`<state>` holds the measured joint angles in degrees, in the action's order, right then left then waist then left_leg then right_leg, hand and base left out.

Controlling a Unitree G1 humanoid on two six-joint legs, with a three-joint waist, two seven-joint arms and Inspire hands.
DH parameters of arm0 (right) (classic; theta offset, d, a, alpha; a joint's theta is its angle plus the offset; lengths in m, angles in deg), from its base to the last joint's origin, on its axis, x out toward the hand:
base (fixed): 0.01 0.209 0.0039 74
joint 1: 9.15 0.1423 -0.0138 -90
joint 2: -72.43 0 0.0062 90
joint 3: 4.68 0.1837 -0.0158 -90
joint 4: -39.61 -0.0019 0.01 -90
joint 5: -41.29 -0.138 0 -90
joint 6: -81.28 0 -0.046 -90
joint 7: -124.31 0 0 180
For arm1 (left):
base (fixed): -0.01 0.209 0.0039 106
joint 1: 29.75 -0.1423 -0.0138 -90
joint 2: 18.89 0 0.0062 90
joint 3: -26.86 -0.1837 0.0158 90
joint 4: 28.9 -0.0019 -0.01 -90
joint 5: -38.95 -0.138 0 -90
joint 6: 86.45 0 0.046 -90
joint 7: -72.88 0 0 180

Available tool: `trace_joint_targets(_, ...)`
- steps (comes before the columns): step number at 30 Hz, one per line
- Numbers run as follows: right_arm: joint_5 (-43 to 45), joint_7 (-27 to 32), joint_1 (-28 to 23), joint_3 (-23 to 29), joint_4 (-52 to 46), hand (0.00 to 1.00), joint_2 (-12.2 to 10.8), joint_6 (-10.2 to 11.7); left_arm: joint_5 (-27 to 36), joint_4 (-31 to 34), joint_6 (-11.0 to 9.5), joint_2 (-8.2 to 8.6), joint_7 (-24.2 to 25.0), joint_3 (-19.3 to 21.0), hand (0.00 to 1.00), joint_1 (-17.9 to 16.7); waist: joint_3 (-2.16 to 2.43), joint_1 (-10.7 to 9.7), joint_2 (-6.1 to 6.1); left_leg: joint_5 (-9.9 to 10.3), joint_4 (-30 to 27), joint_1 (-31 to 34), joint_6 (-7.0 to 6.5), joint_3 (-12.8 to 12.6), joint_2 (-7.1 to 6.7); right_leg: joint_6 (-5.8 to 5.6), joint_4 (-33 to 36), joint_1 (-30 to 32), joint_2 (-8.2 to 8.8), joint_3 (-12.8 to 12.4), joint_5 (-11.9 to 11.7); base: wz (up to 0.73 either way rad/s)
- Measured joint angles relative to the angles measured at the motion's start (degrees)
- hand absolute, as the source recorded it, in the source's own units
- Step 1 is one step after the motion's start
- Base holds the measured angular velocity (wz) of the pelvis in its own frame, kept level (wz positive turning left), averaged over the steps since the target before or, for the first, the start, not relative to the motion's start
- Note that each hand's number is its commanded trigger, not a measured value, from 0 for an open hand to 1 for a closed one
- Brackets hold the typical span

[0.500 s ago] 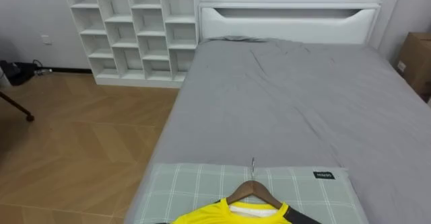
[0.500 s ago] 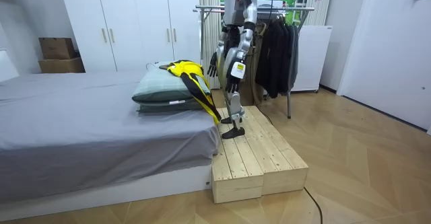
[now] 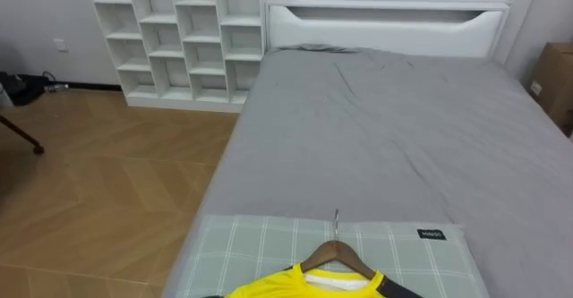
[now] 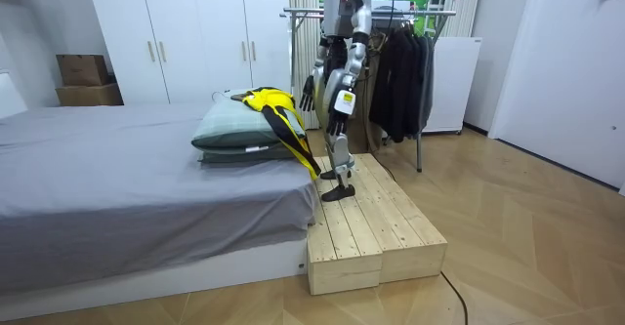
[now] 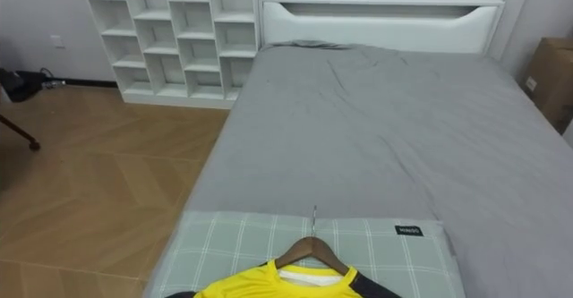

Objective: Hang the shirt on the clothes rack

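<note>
The yellow shirt [image 3: 304, 287] is seen on its hanger [image 3: 337, 251] upon the pillow [image 3: 242, 244]. The hanger's neck is best grasped. The right robot hand [image 4: 309, 93] and the left robot hand [image 4: 339, 120] are open. The clothes rail [image 4: 391, 15] must be turned to.

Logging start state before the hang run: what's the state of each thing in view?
yellow shirt: lying down, not hung up.
hanger: inside the shirt's collar, hook free.
pillow: on the bed, under the shirt.
clothes rack: behind the robot, dark clothes hanging on it.
wardrobe doors: shut.
left hand: hanging at its side, off the shirt.
right hand: hanging at its side too.
</note>
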<state>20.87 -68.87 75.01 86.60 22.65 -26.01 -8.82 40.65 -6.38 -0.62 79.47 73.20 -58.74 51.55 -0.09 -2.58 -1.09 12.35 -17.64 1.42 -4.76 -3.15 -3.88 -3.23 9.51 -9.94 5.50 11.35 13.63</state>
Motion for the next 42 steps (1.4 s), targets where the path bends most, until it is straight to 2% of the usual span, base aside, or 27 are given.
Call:
trace_joint_targets(16,0.17,0.69,-0.01,0.23,0.4,0.0,-0.21,-0.09,2.75,-0.69,0.11,0.03,-0.5,0.03,0.0,-1.09,-0.07,-0.24,0.06,0.0,0.1,-0.09,0.0,0.46,-0.06,0.0,0.14,-0.14,0.0,0.14,0.0,0.0)
trace_joint_targets(22,-0.97,2.76,-0.03,0.12,0.39,0.0,-0.23,-0.92,3.18,-0.44,1.42,0.25,-3.61,0.04,0.0,-2.49,-0.08,-0.12,0.11,0.08,-0.03,-0.13,-0.06,0.16,-0.13,0.0,0.03,-0.36,0.0,0.17,0.0,0.0)
trace_joint_targets(25,-1.53,3.89,-0.11,0.13,0.39,0.0,-0.24,-1.28,2.55,-0.39,1.89,0.27,-6.26,0.55,0.0,-3.27,-0.12,-0.08,0.2,0.21,-0.05,-0.42,-0.13,0.73,-0.55,-0.05,0.0,-0.68,0.05,0.16,0.03,0.0)
trace_joint_targets(28,-2.27,4.66,-0.45,0.13,0.43,0.0,-0.22,-1.25,0.23,-0.15,1.98,0.28,-10.82,3.57,0.0,-3.75,-0.14,0.12,0.32,0.46,-0.16,-1.13,-0.16,0.95,-0.57,-0.14,-0.04,-1.22,0.13,0.25,0.08,0.0)
trace_joint_targets(31,-2.32,5.63,-0.38,0.18,0.46,0.0,-0.21,-1.26,-1.1,1.6,2.15,0.27,-16.42,5.32,0.0,-4.17,-0.11,0.23,0.54,0.52,-0.4,-1.14,-0.25,1.1,-0.63,-0.16,0.29,-1.25,0.14,0.34,0.06,0.03)
trace_joint_targets(33,-2.33,6.14,-0.47,0.62,0.55,0.0,-0.21,-1.26,-4.43,3.45,2.02,0.24,-21.28,5.97,0.0,-4.08,-0.07,-0.16,0.7,0.51,-0.42,-1.07,-0.26,2.17,-0.68,-0.3,0.34,-1.61,0.19,1.34,-0.07,0.2)
trace_joint_targets(37,-3.05,6.8,-0.78,1.25,0.68,0.0,0.03,-1.25,-8.82,5.87,1.57,0.12,-27.92,7.04,0.0,-3.92,-0.01,-0.12,1.0,0.59,-0.63,-1.13,-0.26,3.17,-0.84,-0.32,0.66,-2.02,0.17,2.0,-0.12,0.14)
trace_joint_targets(38,-3.43,6.78,-0.97,1.25,0.72,0.0,0.23,-1.21,-10.57,7.61,1.32,0.12,-29.83,7.42,0.0,-3.85,0.17,-0.01,1.44,0.57,-0.67,-1.14,-0.26,3.5,-0.88,-0.31,0.85,-1.93,0.17,2.29,-0.14,0.15)
trace_joint_targets(39,-3.85,6.73,-1.12,1.26,0.78,0.0,0.49,-1.2,-11.66,9.31,0.94,0.12,-31.55,7.8,0.0,-3.93,-0.06,0.07,1.19,0.54,-0.73,-1.15,-0.24,3.65,-0.83,-0.28,1.31,-1.81,0.15,2.51,-0.21,0.13)
trace_joint_targets(40,-3.86,6.72,-1.23,1.31,0.78,0.0,0.63,-1.15,-12.17,10.06,0.76,0.12,-32.42,7.93,0.0,-3.92,0.13,0.09,1.58,0.55,-0.84,-1.13,-0.24,3.76,-0.82,-0.26,1.36,-1.85,0.12,2.63,-0.24,0.06)
trace_joint_targets(42,-3.83,6.71,-1.68,2.42,0.68,0.0,1.11,-1.0,-13.73,12.51,-0.86,0.14,-35.46,8.03,0.0,-3.92,0.05,0.21,1.82,0.55,-0.86,-1.11,-0.24,3.81,-0.83,-0.26,1.35,-1.85,0.11,2.68,-0.24,0.0)
